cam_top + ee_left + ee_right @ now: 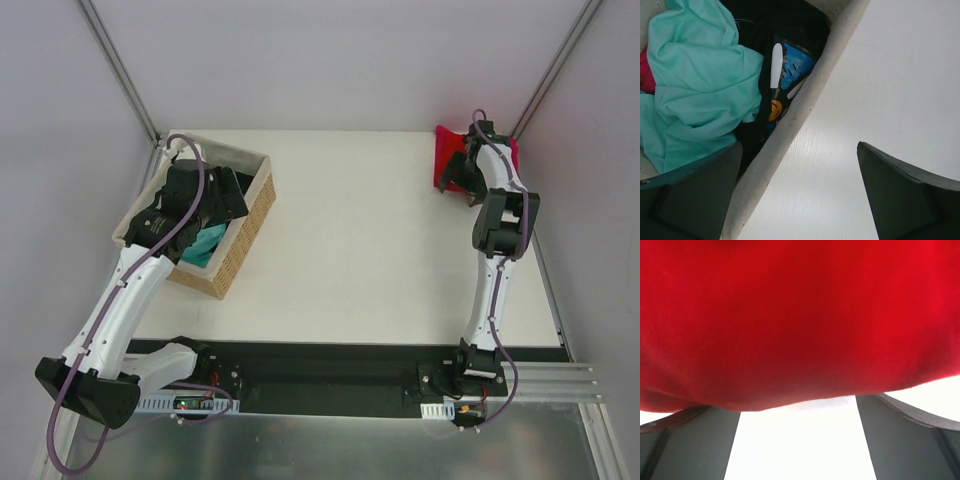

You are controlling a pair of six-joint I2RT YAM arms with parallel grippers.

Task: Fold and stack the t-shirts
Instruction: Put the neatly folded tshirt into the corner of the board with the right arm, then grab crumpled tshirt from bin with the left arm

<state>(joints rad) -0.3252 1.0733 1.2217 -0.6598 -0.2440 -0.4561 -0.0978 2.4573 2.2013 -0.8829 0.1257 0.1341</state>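
Observation:
The teal t-shirt lies crumpled in the wicker basket at the left; it also shows in the top view. My left gripper is open and empty, straddling the basket's right rim, one finger over the teal shirt, the other over the table. In the top view it hovers above the basket. The red t-shirt lies at the table's back right corner. My right gripper is open at its near edge; in the right wrist view the red cloth fills the space just beyond the fingertips.
A black garment with a blue and yellow print lies in the basket beside the teal shirt, and a bit of magenta-pink cloth shows at the left. The white table stretches between basket and red shirt. Walls and frame posts close in the back.

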